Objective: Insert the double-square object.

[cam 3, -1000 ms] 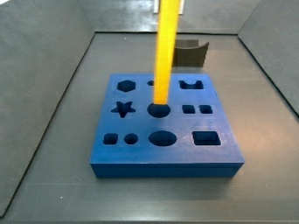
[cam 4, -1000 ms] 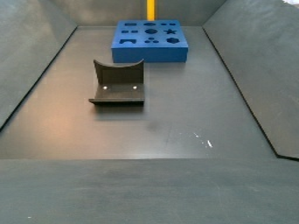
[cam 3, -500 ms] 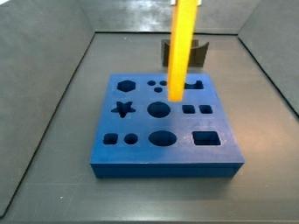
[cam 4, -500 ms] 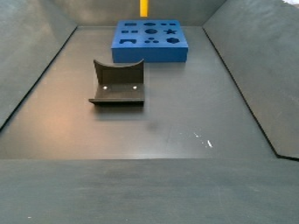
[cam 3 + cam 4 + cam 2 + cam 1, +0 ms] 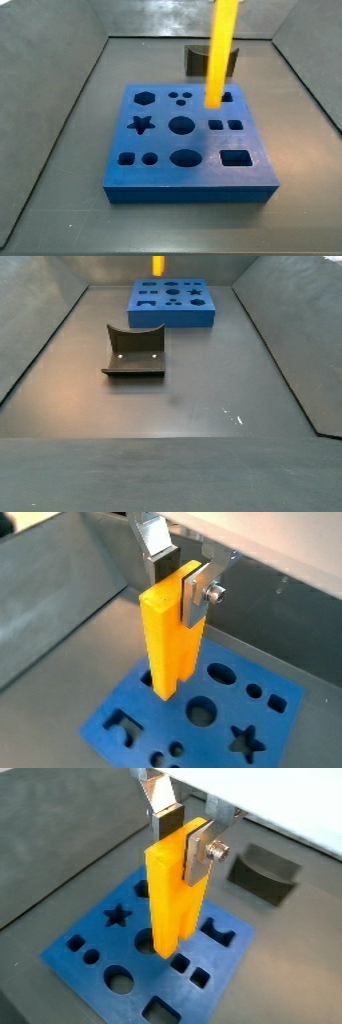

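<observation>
Nearest, low in a side view: dark grey curved block (image 5: 135, 351). Beyond, blue foam block with shaped holes (image 5: 187, 140). Above it, upper centre, gripper (image 5: 187, 830) pinching tall bright yellow plastic bar (image 5: 221, 52) upright, mid-transport; next, lining prongs over the paired square holes (image 5: 226, 125).

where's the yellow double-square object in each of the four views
Wrist view: double-square object mid-frame, clamped near its top in the gripper, hanging above the blue block.
Wrist view: bar mid-frame, same grip, over the block.
Side view: bar upper middle, over the block's far right part.
Side view: only a short stub at the top edge.
Shared landmark: the blue block.
</observation>
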